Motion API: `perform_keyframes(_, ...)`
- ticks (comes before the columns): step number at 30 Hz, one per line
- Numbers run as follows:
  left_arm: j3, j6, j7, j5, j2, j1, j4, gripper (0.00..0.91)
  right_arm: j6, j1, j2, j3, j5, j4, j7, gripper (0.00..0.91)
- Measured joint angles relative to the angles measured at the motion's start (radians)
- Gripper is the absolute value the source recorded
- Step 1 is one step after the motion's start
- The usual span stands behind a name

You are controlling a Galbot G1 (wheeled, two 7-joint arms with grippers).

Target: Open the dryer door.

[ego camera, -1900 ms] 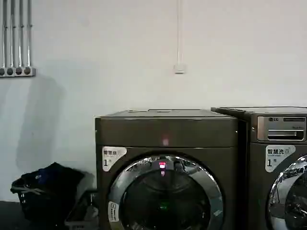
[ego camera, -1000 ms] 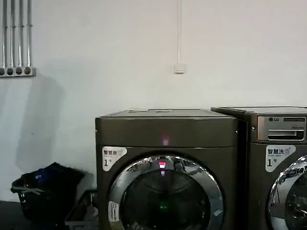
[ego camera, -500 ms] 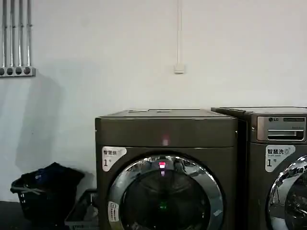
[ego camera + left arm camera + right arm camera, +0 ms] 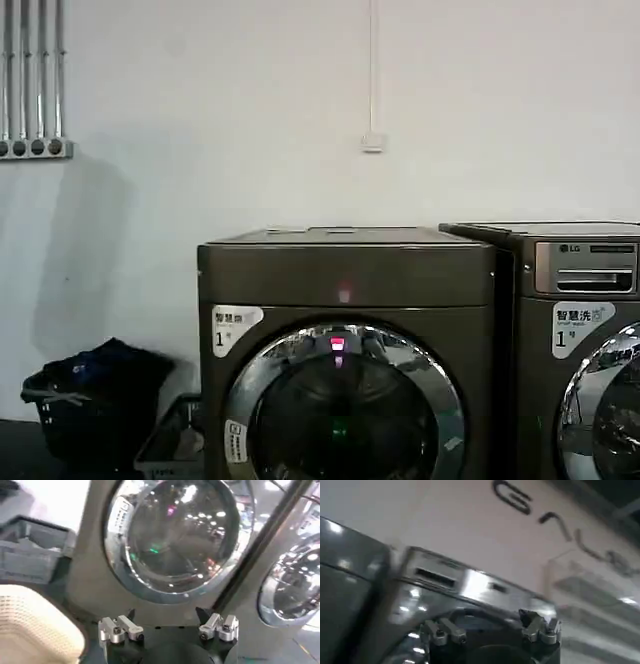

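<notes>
Ahead: two machines [image 4: 345, 270], one dryer door [image 4: 345, 400] closed; left claw [image 4: 167, 622] spread.

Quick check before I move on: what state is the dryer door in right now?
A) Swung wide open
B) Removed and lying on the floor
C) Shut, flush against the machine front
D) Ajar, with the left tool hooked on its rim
C: in the head view the dryer door sits closed in the machine front, and in the left wrist view the left tool is open, short of it, touching nothing.
</notes>
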Motion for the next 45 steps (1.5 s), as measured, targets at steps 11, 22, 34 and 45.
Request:
perform_keyframes(11, -0.071, 0.0, 0.005, 0.013, -0.048, 0.049, -0.001, 0.907, 0.052, 0.146, -0.129, -0.323, 0.078, -0.047, -0.069, 0.907)
perform_keyframes(22, -0.092, -0.038, 0.019, 0.054, -0.08, 0.078, -0.004, 0.907, 0.086, 0.301, -0.23, -0.605, 0.188, -0.12, -0.203, 0.907)
perform_keyframes(34, -0.145, -0.067, 0.018, 0.054, -0.094, 0.106, -0.004, 0.907, 0.093, 0.621, -0.224, -0.98, 0.286, -0.263, -0.246, 0.907)
perform_keyframes(45, -0.167, -0.097, 0.019, 0.053, -0.108, 0.106, -0.003, 0.907, 0.136, 0.918, -0.104, -1.302, 0.329, -0.508, -0.303, 0.907)
